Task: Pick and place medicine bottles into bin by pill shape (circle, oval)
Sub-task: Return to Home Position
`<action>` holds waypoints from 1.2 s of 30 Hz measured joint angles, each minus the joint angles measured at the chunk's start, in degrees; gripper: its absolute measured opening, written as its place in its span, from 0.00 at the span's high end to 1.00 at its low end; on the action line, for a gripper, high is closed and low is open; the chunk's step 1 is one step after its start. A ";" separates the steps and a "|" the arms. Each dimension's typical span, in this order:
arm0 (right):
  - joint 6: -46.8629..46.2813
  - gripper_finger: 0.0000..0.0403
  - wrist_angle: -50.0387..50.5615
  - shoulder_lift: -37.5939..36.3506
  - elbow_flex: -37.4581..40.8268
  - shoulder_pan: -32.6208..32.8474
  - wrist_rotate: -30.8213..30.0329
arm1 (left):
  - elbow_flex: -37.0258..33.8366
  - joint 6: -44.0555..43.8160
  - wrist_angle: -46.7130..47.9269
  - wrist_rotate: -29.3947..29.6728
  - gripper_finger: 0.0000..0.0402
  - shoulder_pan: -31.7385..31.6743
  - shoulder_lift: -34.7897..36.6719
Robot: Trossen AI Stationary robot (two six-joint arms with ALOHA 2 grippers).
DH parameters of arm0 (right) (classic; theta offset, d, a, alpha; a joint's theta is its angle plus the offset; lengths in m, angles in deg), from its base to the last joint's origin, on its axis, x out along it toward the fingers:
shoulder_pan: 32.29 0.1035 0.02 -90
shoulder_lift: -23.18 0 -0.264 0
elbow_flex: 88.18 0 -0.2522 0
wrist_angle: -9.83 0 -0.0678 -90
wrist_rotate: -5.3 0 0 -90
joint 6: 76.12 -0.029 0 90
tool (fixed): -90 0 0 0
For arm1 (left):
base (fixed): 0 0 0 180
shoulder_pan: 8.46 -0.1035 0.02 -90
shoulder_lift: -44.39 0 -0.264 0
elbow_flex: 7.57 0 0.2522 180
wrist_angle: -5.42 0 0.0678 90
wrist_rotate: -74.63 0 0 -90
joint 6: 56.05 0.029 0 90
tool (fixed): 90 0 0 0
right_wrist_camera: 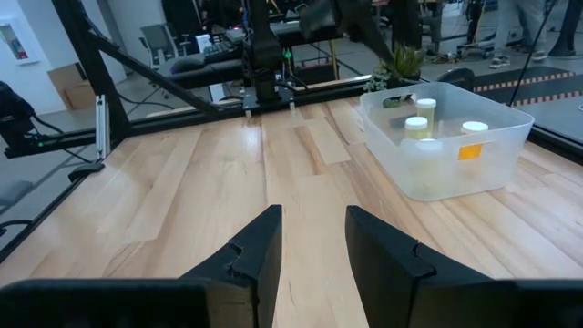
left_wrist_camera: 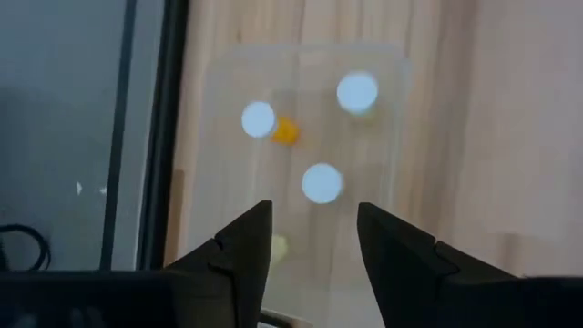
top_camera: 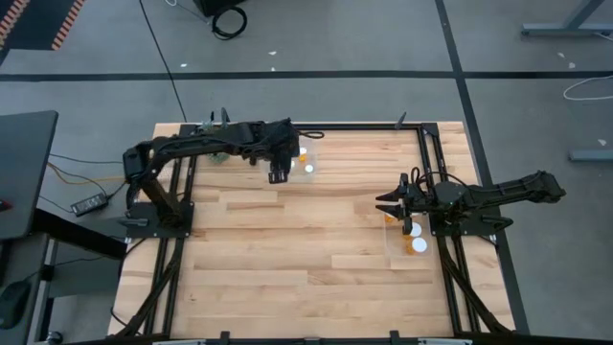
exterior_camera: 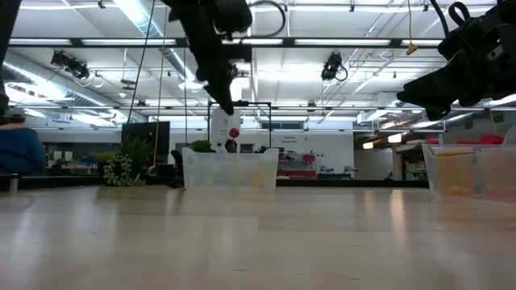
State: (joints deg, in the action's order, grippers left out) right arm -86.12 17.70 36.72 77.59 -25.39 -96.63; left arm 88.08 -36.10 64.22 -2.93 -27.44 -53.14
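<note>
My left gripper is open and empty, high above the far clear bin. In the left wrist view this bin holds three bottles with white caps, standing on its floor below the fingers. My right gripper is open and empty, raised beside the right clear bin, where two white caps show. The right wrist view looks across the table to the far bin with its bottles.
A black frame runs along the table's edges. The low view shows the far bin and the right bin standing on the wood, with bare tabletop between the arms. Plants stand near the table's far left corner.
</note>
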 joint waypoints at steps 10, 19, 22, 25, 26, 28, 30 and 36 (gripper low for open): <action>0.00 0.68 0.00 0.00 0.00 0.00 0.00 | -0.23 -6.49 1.99 0.01 0.60 6.08 9.87; 0.00 0.68 0.00 0.00 0.00 0.00 -0.02 | -9.56 -13.61 -0.83 0.90 0.60 10.58 18.04; 0.00 0.68 0.00 0.00 0.00 -0.01 -0.01 | -14.52 -15.74 -3.40 0.88 0.60 11.81 21.23; 0.00 0.68 0.00 -0.01 0.00 -0.01 -0.02 | -19.67 -18.06 -6.19 0.87 0.60 12.74 25.06; 0.00 0.68 0.00 0.00 0.00 -0.02 -0.01 | -21.25 -18.88 -7.12 0.91 0.60 13.05 26.28; 0.00 0.68 0.00 -0.02 0.00 -0.01 -0.01 | -24.60 -20.59 -8.93 0.90 0.60 13.57 28.95; 0.00 0.68 0.00 0.00 0.00 -0.02 0.00 | -27.73 -22.17 -10.60 0.91 0.60 14.15 31.44; 0.00 0.68 0.02 0.13 0.00 0.00 -0.01 | -36.60 -25.64 -15.52 1.12 0.60 16.11 39.42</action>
State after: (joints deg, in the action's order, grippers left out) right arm -86.12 17.73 36.85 77.59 -25.39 -96.63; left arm 51.48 -61.73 48.70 -1.81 -11.33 -13.71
